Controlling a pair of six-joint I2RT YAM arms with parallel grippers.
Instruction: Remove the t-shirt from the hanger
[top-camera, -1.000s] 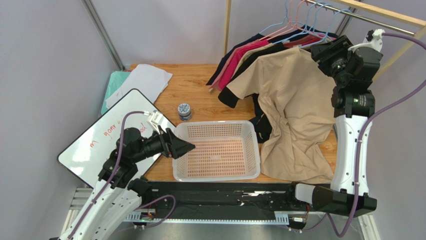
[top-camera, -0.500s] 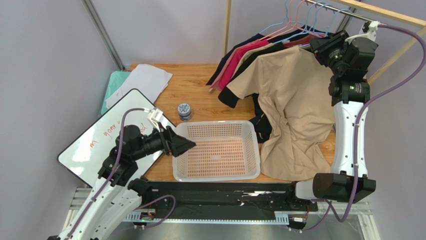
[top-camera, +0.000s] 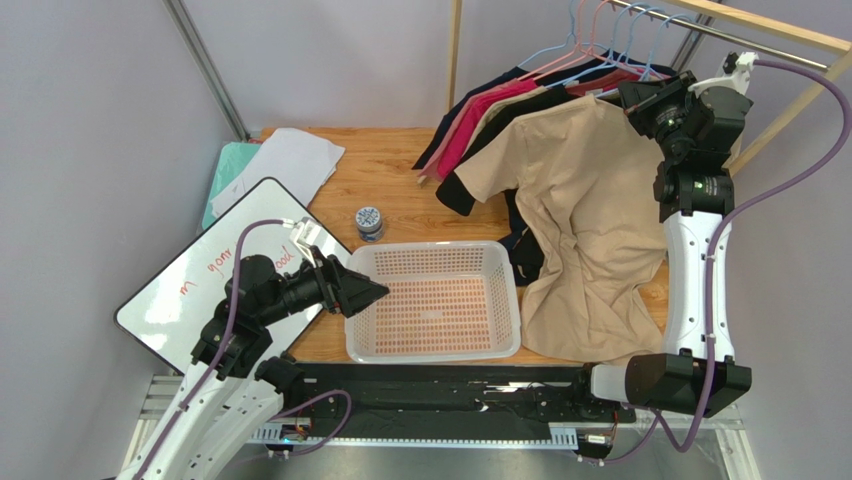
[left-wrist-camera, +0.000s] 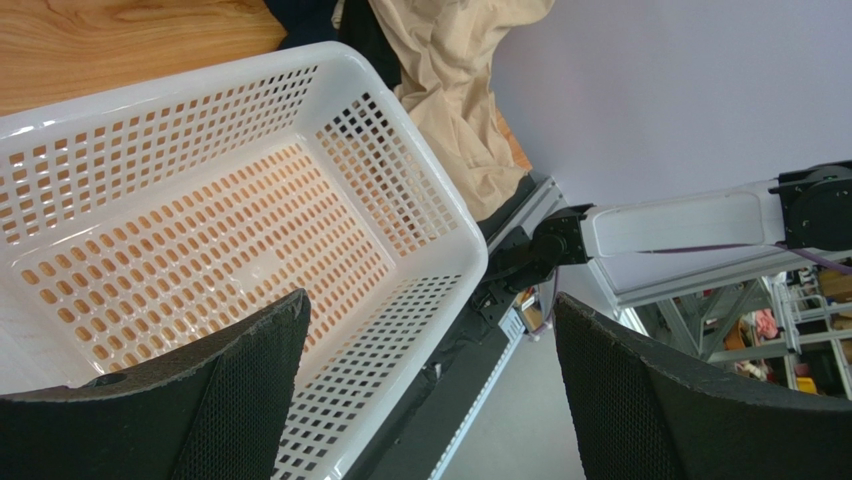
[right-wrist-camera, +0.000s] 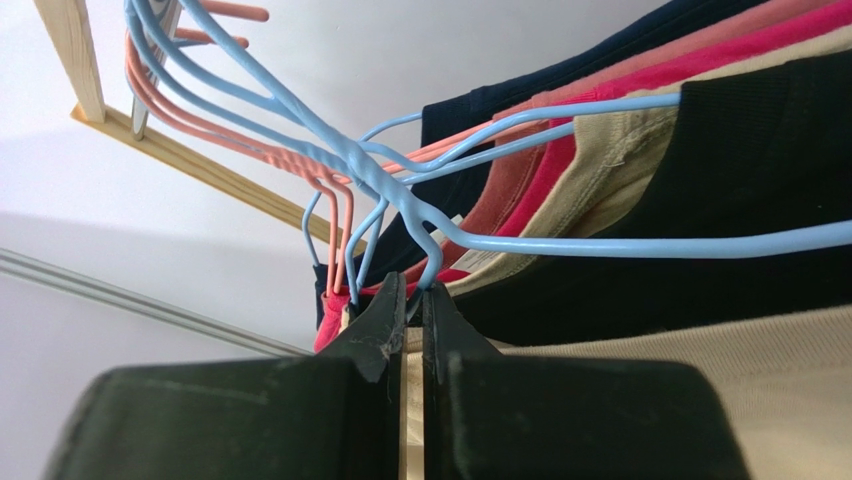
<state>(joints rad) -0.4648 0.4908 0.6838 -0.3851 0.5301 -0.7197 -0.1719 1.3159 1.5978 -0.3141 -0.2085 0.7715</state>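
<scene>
The wooden bench (top-camera: 400, 170) carries the tan t-shirt (top-camera: 590, 220), right of centre: collar up at the rail, long axis running down-frame, hem crumpled beside the white basket (top-camera: 432, 247). The left gripper (top-camera: 376, 292) gapes wide over the basket's left rim. The right gripper (right-wrist-camera: 412, 290) pinches tan collar cloth under the blue hanger (right-wrist-camera: 600, 245).

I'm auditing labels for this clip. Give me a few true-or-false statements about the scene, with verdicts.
1. The white basket is empty. True.
2. The left tool is shut. False: its fingers are spread wide.
3. The tan t-shirt lies in the basket. False: it hangs beside the basket, up by the hangers.
4. The right tool is up at the hangers, fingers together. True.
</scene>
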